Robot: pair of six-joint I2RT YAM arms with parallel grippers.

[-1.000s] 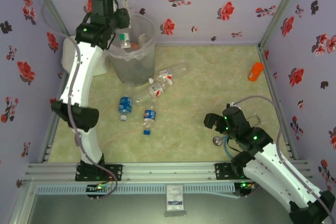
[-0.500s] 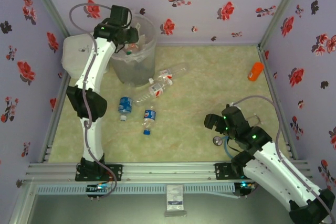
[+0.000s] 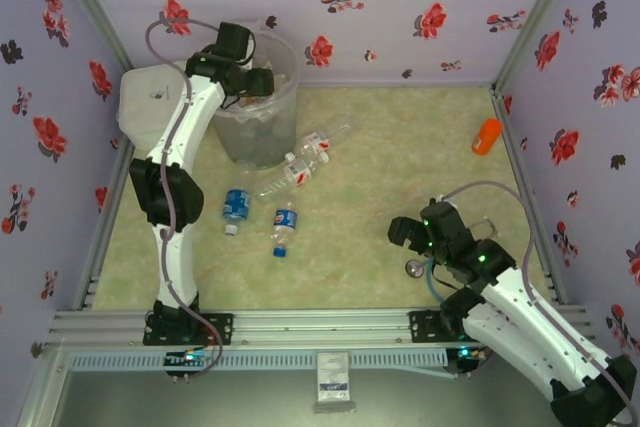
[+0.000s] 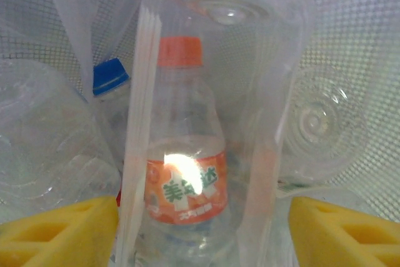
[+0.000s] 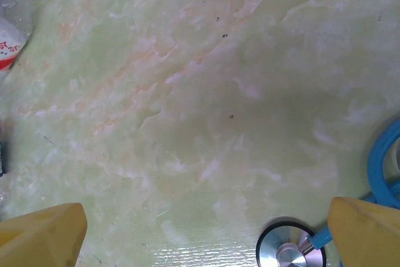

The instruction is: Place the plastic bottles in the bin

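Sitting in the bin (image 3: pixel 255 132), an orange-capped, orange-labelled clear bottle (image 4: pixel 184 154) faces the left pincer (image 4: pixel 200 236), spread wide and empty.

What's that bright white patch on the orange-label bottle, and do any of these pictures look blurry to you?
Left wrist view: the patch is glare on the orange-label bottle, seen hazily through clear plastic. Right wrist view: the table is sharp, the yellow fingertips blurred. Top external view: evenly lit, slightly soft.
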